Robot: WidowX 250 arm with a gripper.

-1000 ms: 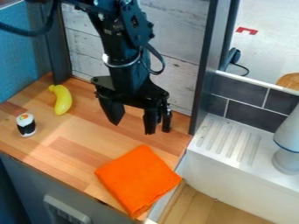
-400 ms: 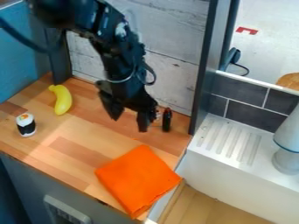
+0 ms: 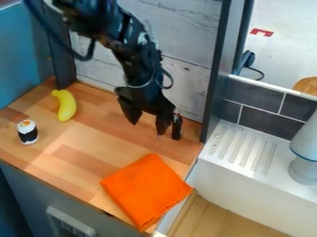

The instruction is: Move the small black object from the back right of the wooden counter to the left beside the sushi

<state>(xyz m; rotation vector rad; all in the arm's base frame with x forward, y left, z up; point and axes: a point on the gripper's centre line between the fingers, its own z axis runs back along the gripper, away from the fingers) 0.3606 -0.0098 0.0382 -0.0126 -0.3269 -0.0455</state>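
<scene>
Camera view: open pincer (image 3: 148, 129) beside dark object (image 3: 177, 127)

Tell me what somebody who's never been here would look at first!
Probably the bright orange cloth, lying at the front of the wooden counter, near the white sink. Next might come the big black gripper, open at the back of the counter, right by a small dark upright thing. Toward the picture's left edge are a yellow banana and a little black-and-white sushi-like piece.
</scene>
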